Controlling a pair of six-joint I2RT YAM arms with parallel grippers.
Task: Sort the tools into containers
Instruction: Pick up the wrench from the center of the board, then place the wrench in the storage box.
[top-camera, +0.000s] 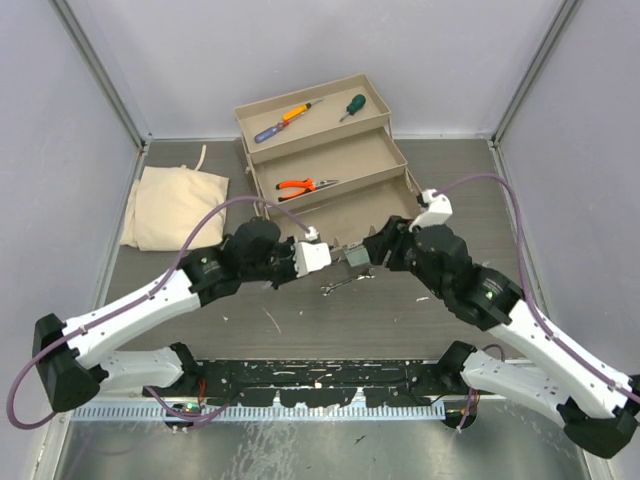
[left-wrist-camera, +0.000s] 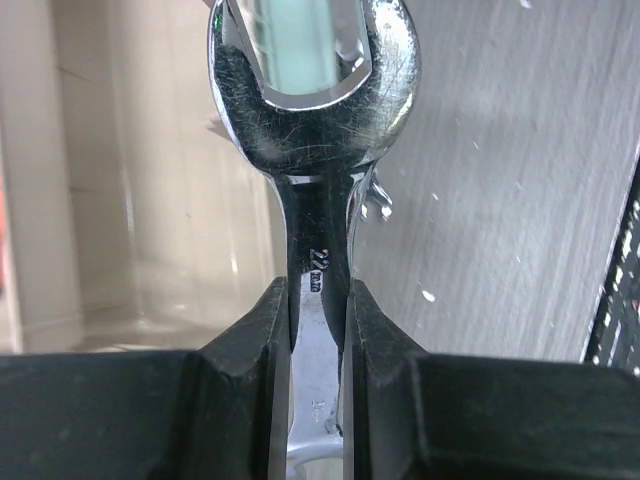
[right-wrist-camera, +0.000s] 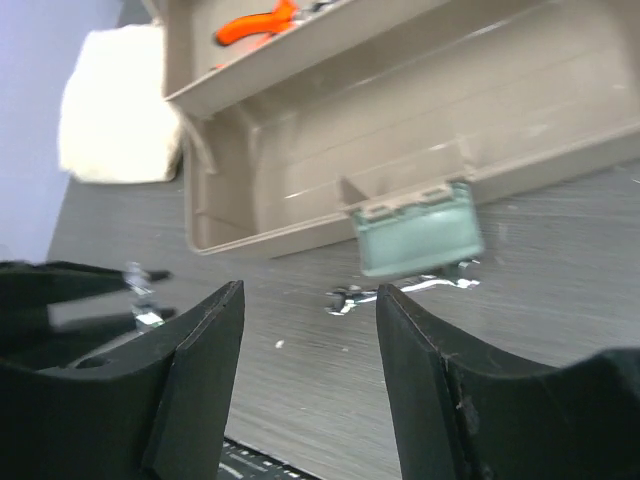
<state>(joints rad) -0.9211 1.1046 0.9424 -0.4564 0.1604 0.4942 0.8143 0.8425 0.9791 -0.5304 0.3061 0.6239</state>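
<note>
My left gripper (top-camera: 328, 257) is shut on the shank of a large silver open-end wrench (left-wrist-camera: 315, 130), just in front of the toolbox's pale green latch (top-camera: 355, 256). The wrench's open mouth points at the latch (left-wrist-camera: 290, 40). My right gripper (top-camera: 378, 250) is open and empty above the table, right of the latch (right-wrist-camera: 420, 235). A smaller silver wrench (top-camera: 345, 285) lies on the table below the latch and shows in the right wrist view (right-wrist-camera: 400, 290). The tan toolbox (top-camera: 320, 160) holds three screwdrivers (top-camera: 285, 120) (top-camera: 352, 106) in the top tray and orange pliers (top-camera: 300, 185) in the middle tray.
A cream cloth bag (top-camera: 175, 205) lies left of the toolbox and shows in the right wrist view (right-wrist-camera: 115, 110). Grey walls close in the table on three sides. A black rail (top-camera: 320, 385) runs along the near edge.
</note>
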